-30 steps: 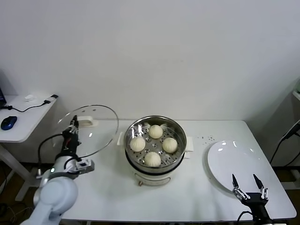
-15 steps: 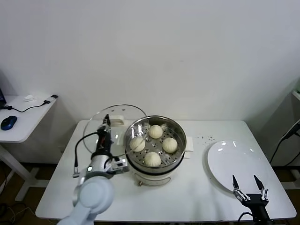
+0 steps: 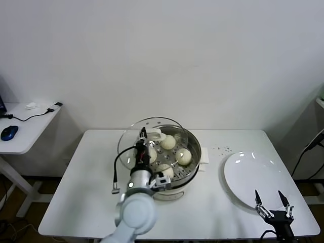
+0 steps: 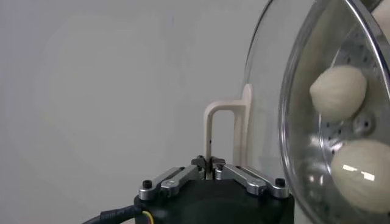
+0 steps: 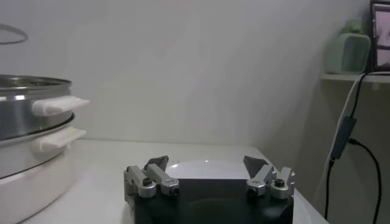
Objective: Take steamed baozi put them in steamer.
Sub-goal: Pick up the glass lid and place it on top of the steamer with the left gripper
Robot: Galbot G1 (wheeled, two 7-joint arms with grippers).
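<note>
- Centrally, the white table (image 3: 91, 192) carries all task items; a side desk (image 3: 23, 134) with a blue mouse (image 3: 9, 132) stands well apart at the 9 o'clock edge of the head view.
- The steamer (image 3: 195, 164) sits at the table's middle: a shiny perforated steel basket on a cream-white pot base, with pale side handles visible in the right wrist view (image 5: 58, 105).
- The glass lid (image 3: 132, 135) hangs tilted over the 9 o'clock side of the steamer, overlapping its rim and partly covering the basket.
- The white plate (image 3: 250, 177) lies flat at 3 o'clock from the steamer, near but apart from it.
- The left gripper (image 3: 143, 137) is above the steamer's 9 o'clock rim, its fingers pressed together on the lid handle (image 4: 226, 131), a pale loop standing off the glass.
- The right gripper (image 3: 272, 204) is parked at 5 o'clock, just past the plate's near edge, its fingers (image 5: 157, 164) spread apart and holding nothing.
- The steamed baozi (image 3: 183, 156) are four cream-white buns, all resting on the basket floor inside the steamer: one at 12 o'clock (image 3: 168, 142), one at 3 o'clock, one at 6 o'clock (image 3: 165, 171) and one at 9 o'clock (image 3: 151, 155), the last seen through the glass.
</note>
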